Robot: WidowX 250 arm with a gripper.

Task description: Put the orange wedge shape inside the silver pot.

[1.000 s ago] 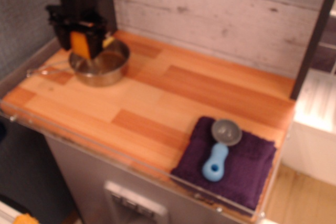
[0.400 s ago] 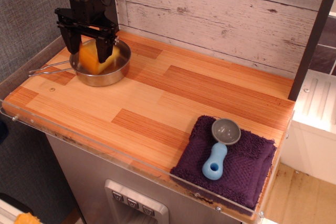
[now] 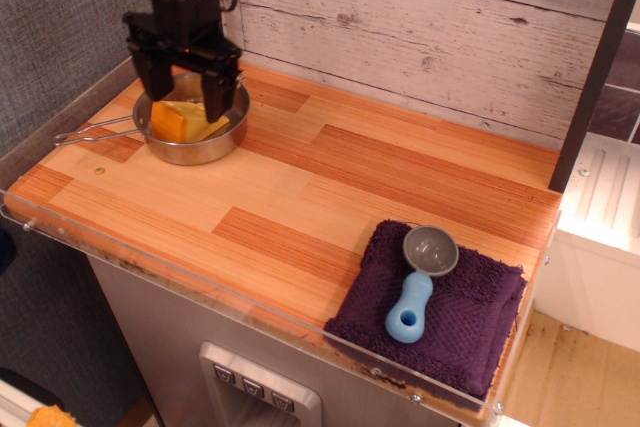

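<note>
The orange wedge shape (image 3: pixel 182 121) lies inside the silver pot (image 3: pixel 200 150) at the back left of the wooden counter. The pot's thin wire handle (image 3: pixel 92 131) sticks out to the left. My black gripper (image 3: pixel 186 86) hangs just above the pot, open and empty, its two fingers spread to either side above the wedge and clear of it.
A purple towel (image 3: pixel 440 309) lies at the front right with a small grey scoop with a blue handle (image 3: pixel 417 285) on it. A white plank wall runs behind the counter. A clear lip edges the counter's front.
The gripper let go of the wedge, which dropped flat into the pot. The gripper has shifted right, now empty.
</note>
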